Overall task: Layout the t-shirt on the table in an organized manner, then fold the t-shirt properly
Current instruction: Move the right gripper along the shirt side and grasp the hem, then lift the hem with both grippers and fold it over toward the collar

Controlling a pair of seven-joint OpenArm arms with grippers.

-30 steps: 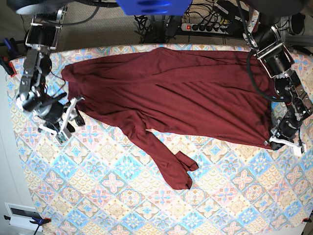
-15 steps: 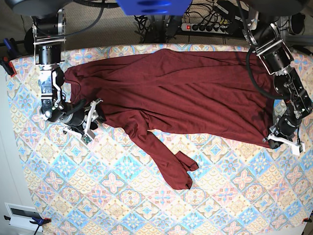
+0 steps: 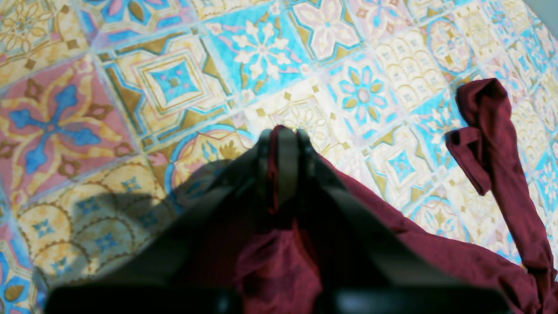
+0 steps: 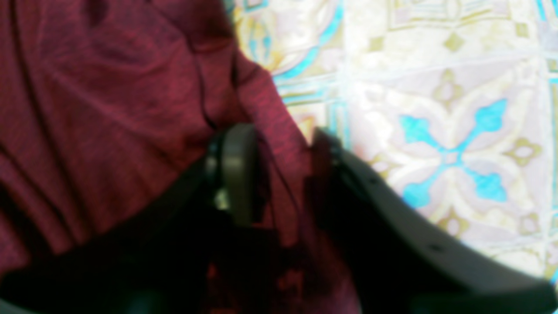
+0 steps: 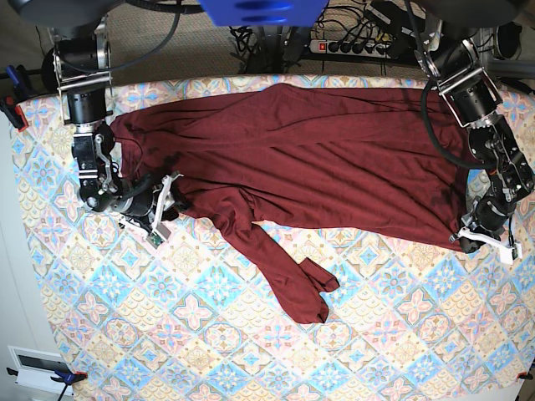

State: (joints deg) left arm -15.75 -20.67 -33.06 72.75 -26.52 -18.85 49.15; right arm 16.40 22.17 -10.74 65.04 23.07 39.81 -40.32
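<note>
**A:** Burgundy knit is what fills the bottom of the left wrist view. The left gripper (image 3: 285,135) has its jaws pressed together on an edge of the t-shirt (image 5: 318,150), with a thin ridge of fabric standing up between them.

**B:** And in the base view that grip sits at the right edge of the frame, at the garment's lower corner. Probably an anchor, so the cloth can be pulled taut from the other end.

**A:** That's my reading. The right gripper (image 4: 279,148) is at the middle left of the base view, at the shirt's edge. Its wrist view is blurred, but the fingers (image 4: 237,170) stand partly apart with a fold of fabric between them. I can't tell whether they grip it yet.

**B:** So where does the shirt lie overall?

**A:** Spread sideways across the upper half of the table (image 5: 401,334), wrinkled, with one sleeve (image 5: 288,280) trailing down toward the centre and folded over at its end.

**B:** Then laying out isn't finished. That sleeve needs straightening before any fold.

**A:** Agreed. With both ends held, a stretch apart would flatten the body; the risk is soft knit slipping out.
</note>
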